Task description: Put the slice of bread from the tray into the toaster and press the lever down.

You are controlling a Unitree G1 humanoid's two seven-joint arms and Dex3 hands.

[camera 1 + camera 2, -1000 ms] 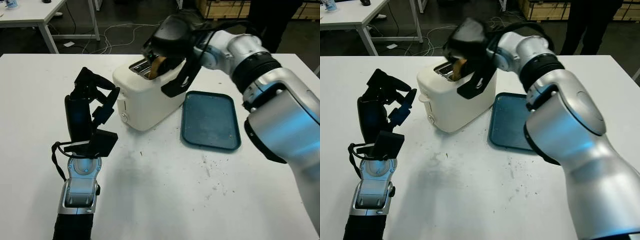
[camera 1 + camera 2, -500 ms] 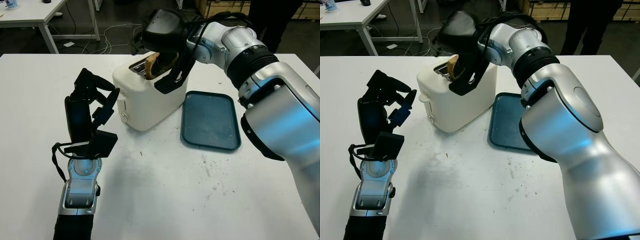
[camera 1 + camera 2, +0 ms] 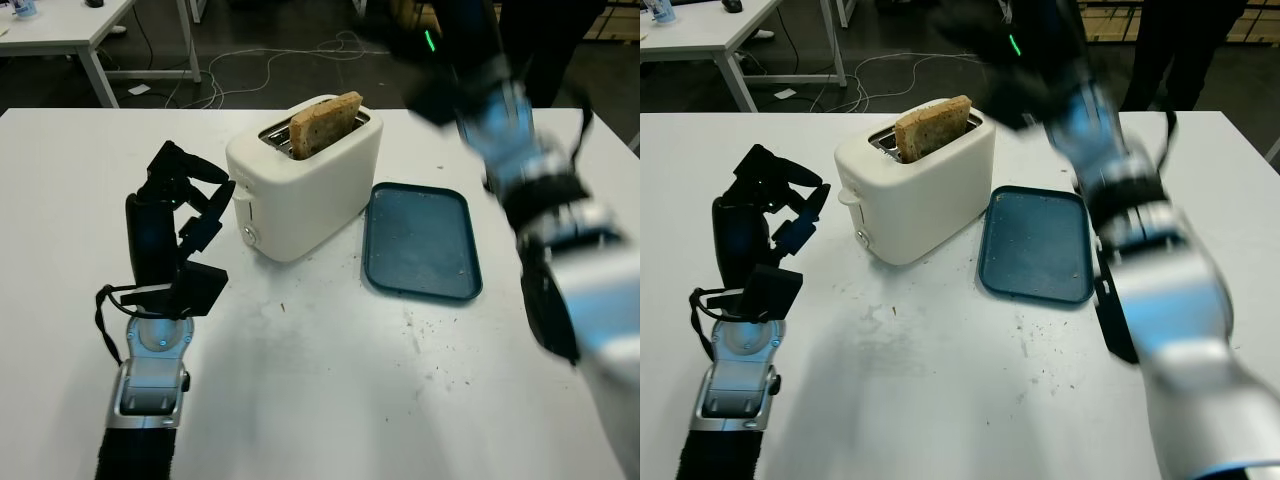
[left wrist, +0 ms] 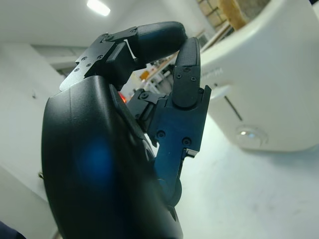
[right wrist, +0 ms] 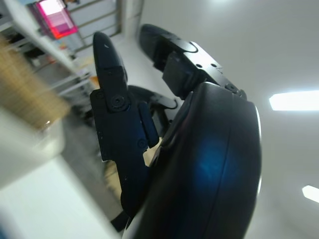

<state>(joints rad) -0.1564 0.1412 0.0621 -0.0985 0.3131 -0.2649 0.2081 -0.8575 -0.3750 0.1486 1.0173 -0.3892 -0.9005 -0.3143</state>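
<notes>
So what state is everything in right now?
bread: standing in the toaster slot, top half sticking out
toaster: upright, lever not pressed down yet
tray: empty but for crumbs
left hand: beside the toaster, fingers curled, holding nothing
right hand: raised, holding nothing

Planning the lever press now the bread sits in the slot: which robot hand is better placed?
Probably the left robot hand: it hangs beside the toaster end carrying the lever. The right robot hand is raised away behind it.
</notes>
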